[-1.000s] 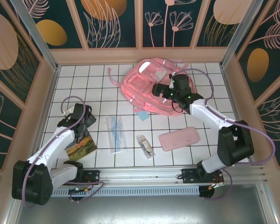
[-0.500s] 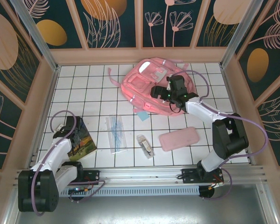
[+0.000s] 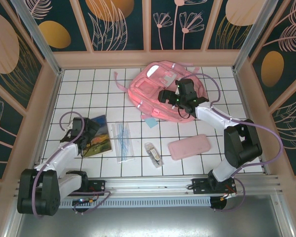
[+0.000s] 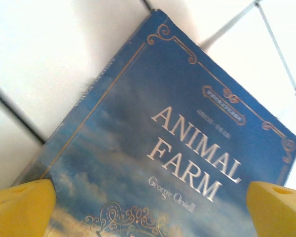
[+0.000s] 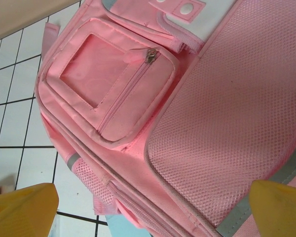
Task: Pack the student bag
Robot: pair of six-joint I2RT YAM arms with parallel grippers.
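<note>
The student bag (image 3: 150,89), a big pink backpack, lies flat at the back of the tiled table. My right gripper (image 3: 167,96) hovers open over its front; the right wrist view has its zipped pocket and mesh panel (image 5: 212,123) below the gripper (image 5: 153,210), nothing between the yellow fingers (image 5: 24,207). At the left, my left gripper (image 3: 88,132) stands open over a blue book (image 3: 101,136). In the left wrist view the "Animal Farm" cover (image 4: 177,148) spreads under the gripper (image 4: 148,210). I cannot tell whether the fingers (image 4: 19,207) touch it.
A clear packet of blue pens (image 3: 122,140), a small clear packet (image 3: 153,154) and a flat pink pencil case (image 3: 188,146) lie on the tiles in front of the bag. A light blue item (image 3: 149,121) pokes out under the bag's near edge. Wooden walls ring the table.
The left arm drew back to the left, then came forward over the book. The book now sits farther up and to the right. The right gripper edged slightly left over the bag.
</note>
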